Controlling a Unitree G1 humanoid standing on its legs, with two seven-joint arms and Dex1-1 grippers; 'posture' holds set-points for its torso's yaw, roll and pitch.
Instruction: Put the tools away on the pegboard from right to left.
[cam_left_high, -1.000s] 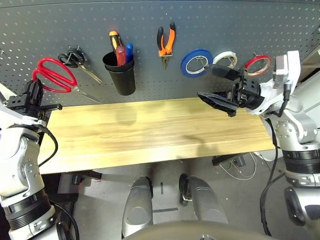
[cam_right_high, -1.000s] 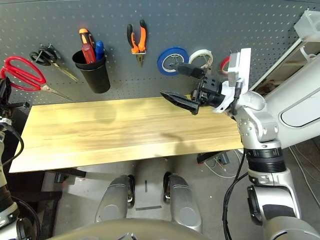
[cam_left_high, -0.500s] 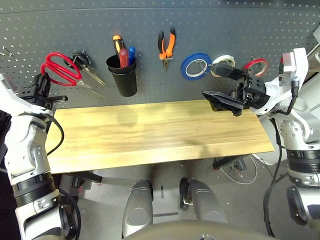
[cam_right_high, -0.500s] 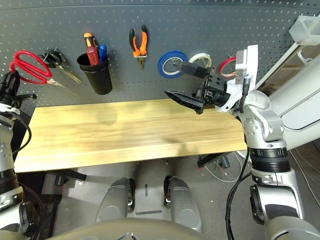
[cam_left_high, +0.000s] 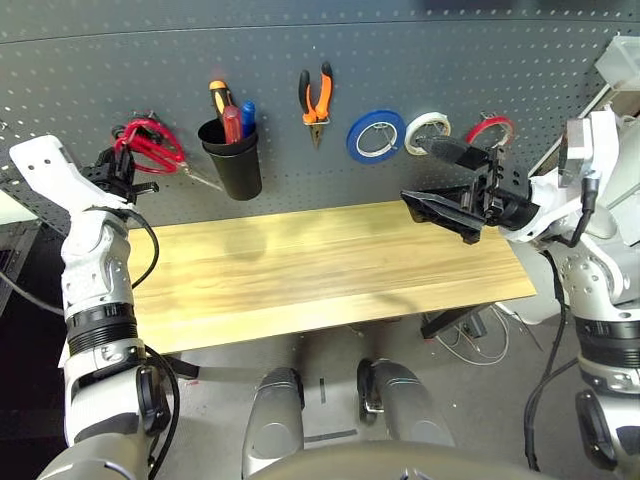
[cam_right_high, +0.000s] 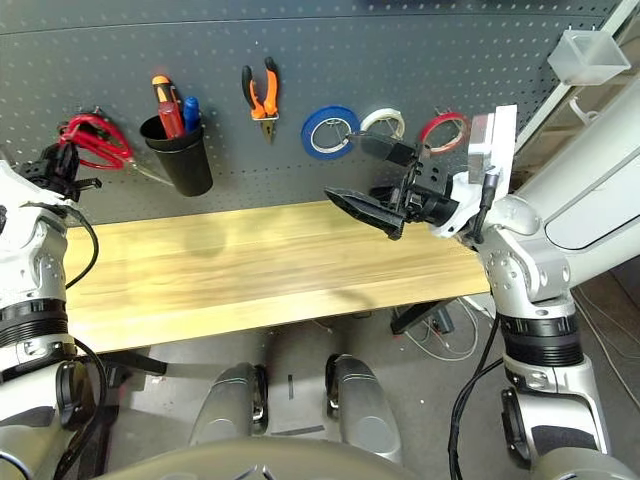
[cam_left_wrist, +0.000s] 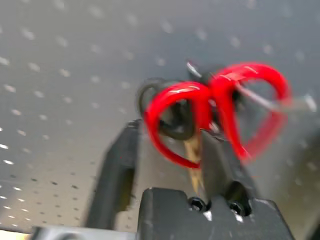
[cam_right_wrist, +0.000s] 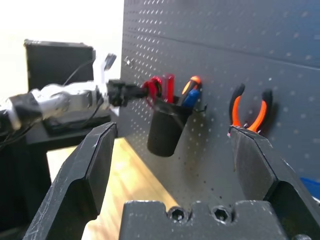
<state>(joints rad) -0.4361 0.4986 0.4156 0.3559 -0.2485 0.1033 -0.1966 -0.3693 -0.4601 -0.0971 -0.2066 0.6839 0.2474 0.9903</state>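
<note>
- Our left gripper (cam_left_wrist: 170, 165), fingers parted, sits at the red-handled scissors (cam_left_high: 150, 145) on the pegboard (cam_left_high: 420, 60); whether it grips them we cannot tell.
- Our right gripper (cam_left_high: 440, 180) hangs wide open, holding nothing.

Before me lies a long table (cam_left_high: 330, 280) with a pale wooden top, its grain running lengthwise, lit evenly and casting soft shadows. Under its near right corner a tangle of white cables (cam_left_high: 480, 335) lies on the grey floor (cam_left_high: 330, 375), beside a dark table foot (cam_left_high: 445, 322). Off to my right stands a light shelf frame (cam_right_high: 580, 120) carrying a small clear plastic bin (cam_right_high: 583, 55). To my left, a black box (cam_right_wrist: 57, 57) sits against a bright white wall (cam_right_wrist: 60, 20).
</note>
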